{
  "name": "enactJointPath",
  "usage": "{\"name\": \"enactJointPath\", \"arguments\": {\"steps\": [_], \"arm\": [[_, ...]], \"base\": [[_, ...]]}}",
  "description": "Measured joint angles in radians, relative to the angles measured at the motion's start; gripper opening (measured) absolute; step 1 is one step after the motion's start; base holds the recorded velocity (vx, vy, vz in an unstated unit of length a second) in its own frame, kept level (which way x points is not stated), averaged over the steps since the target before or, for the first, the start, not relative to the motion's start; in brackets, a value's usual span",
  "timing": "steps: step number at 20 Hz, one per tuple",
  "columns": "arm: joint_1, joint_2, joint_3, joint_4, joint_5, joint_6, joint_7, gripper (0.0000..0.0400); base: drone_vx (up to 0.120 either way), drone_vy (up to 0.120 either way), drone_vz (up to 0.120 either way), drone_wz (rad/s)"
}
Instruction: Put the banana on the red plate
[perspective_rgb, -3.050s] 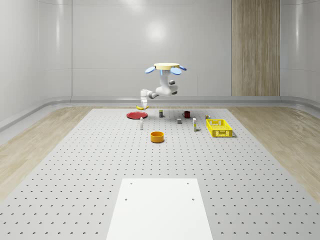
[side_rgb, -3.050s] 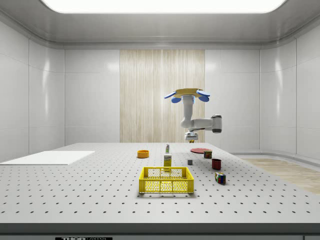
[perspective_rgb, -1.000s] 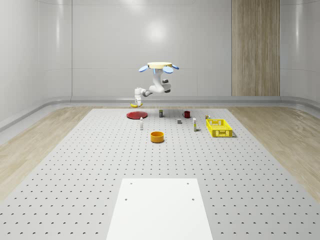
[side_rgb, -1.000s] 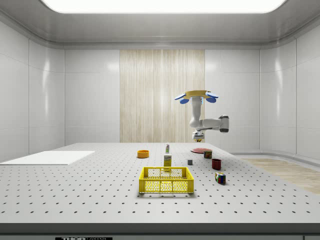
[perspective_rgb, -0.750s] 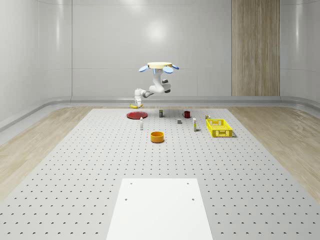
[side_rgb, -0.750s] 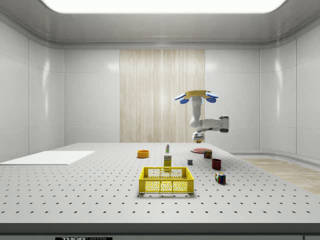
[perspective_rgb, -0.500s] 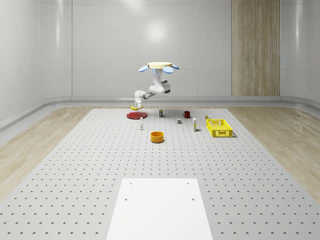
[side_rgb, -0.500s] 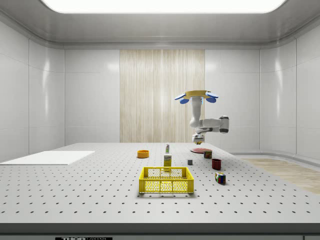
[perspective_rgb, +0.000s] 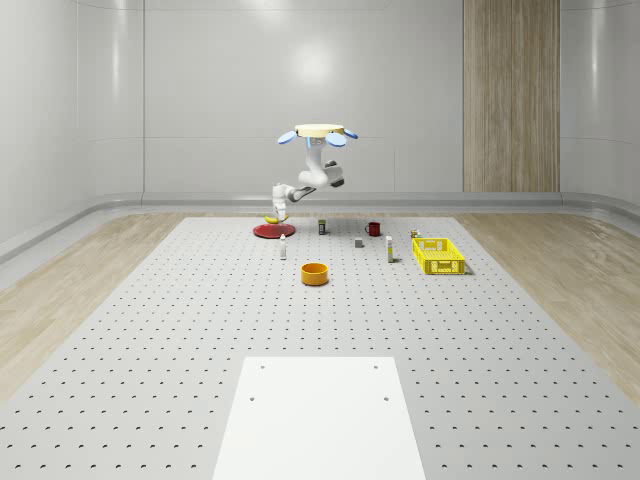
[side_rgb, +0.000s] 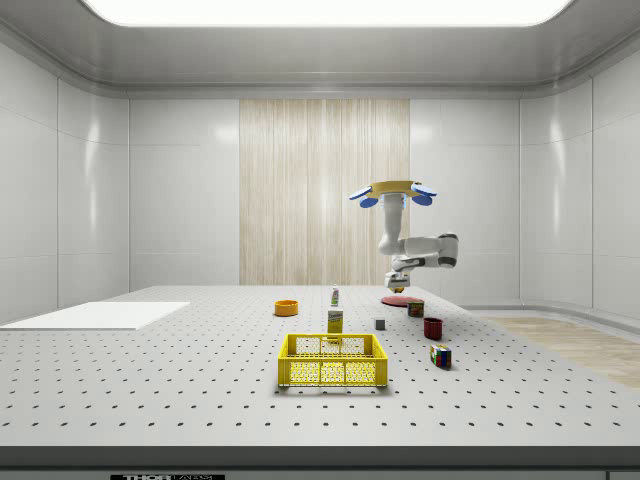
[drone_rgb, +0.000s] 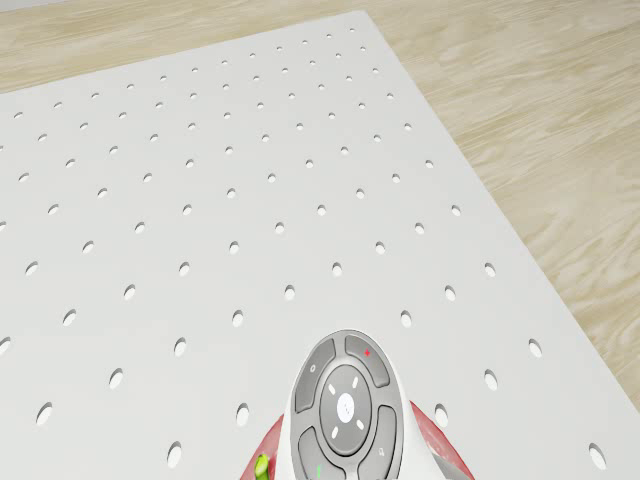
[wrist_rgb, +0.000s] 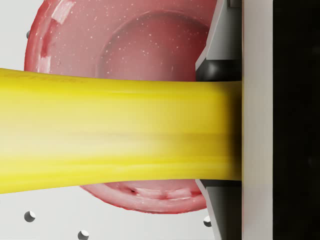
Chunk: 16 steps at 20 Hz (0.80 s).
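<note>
The yellow banana is held crosswise in my gripper, which is shut on it. It hangs just above the red plate at the far end of the perforated table. In the wrist view the plate lies directly beneath the banana, and two dark fingers press against the fruit. From the side, the gripper is a short way above the plate. The drone hovers above and slightly to the whole-scene view's right of the plate, arm bent down. The plate's rim shows past the wrist in the drone view.
An orange bowl, a yellow basket, a dark red mug, small bottles and a can stand to the whole-scene view's right of the plate. The table's edge and wooden floor lie just beyond the plate. A white sheet lies near the front.
Over three seconds the drone moved to the whole-scene view's left, bringing the banana over the plate. In the last second the gripper lowered the banana closer to the plate.
</note>
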Motion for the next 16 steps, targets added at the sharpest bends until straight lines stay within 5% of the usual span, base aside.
{"name": "enactJointPath", "arguments": {"steps": [16], "arm": [[0.09, -0.005, -0.014, -0.001, -0.013, 0.008, -0.084, 0.0189]], "base": [[0.0, 0.0, 0.0, 0.0]]}}
